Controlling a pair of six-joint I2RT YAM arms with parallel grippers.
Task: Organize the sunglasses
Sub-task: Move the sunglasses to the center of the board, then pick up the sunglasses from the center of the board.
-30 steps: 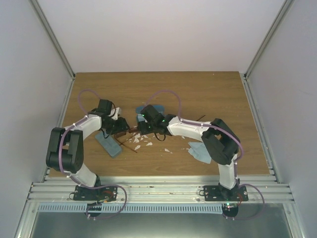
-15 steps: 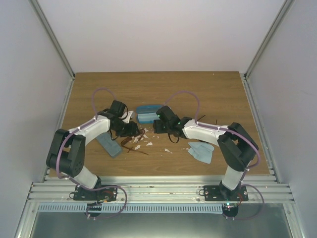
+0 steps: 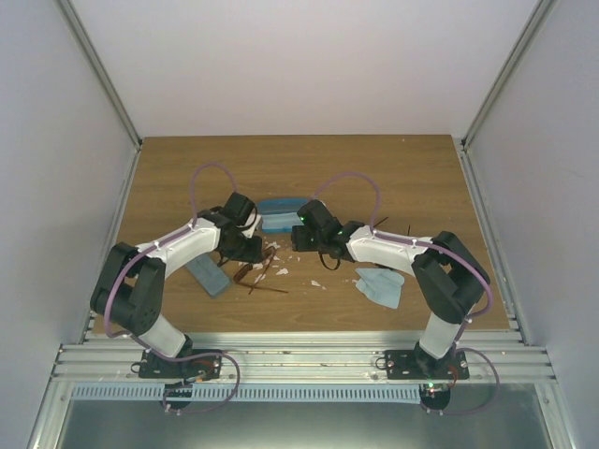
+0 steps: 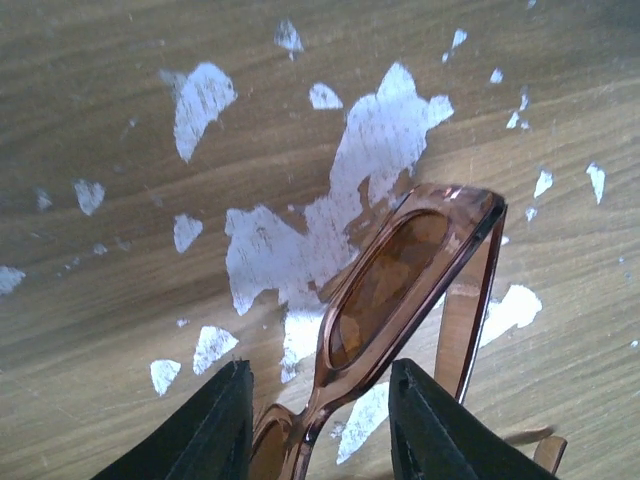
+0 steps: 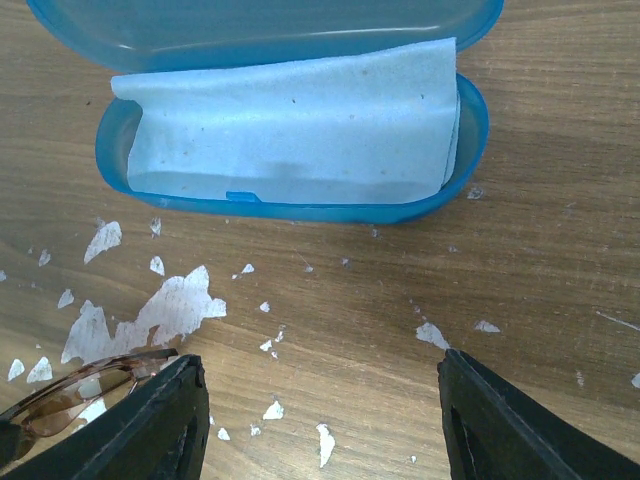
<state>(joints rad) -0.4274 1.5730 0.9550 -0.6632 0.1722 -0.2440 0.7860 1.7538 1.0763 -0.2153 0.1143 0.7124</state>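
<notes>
The reddish-brown sunglasses (image 4: 400,270) sit tilted between the fingers of my left gripper (image 4: 320,368), which is closing on the frame near the bridge, just above the wood. In the top view that gripper (image 3: 251,254) is at the sunglasses (image 3: 260,271) just left of the table's middle. My right gripper (image 5: 320,360) is open and empty, low over the table, facing the open bright blue case (image 5: 300,205); in the top view it (image 3: 298,236) is right of the left gripper. The brown pair shows at the right wrist view's lower left (image 5: 80,395). I cannot make out the black pair.
The blue case (image 3: 281,213), lid up, holds a pale cloth (image 5: 290,130). A grey-blue rectangular case (image 3: 206,273) lies left of the left gripper. A light blue cloth (image 3: 379,285) lies at the front right. White scuffs (image 4: 380,150) mark the wooden table (image 3: 393,168).
My left gripper has moved right with the brown sunglasses, toward the blue case. My right gripper drew back to the right early on and has since stayed still.
</notes>
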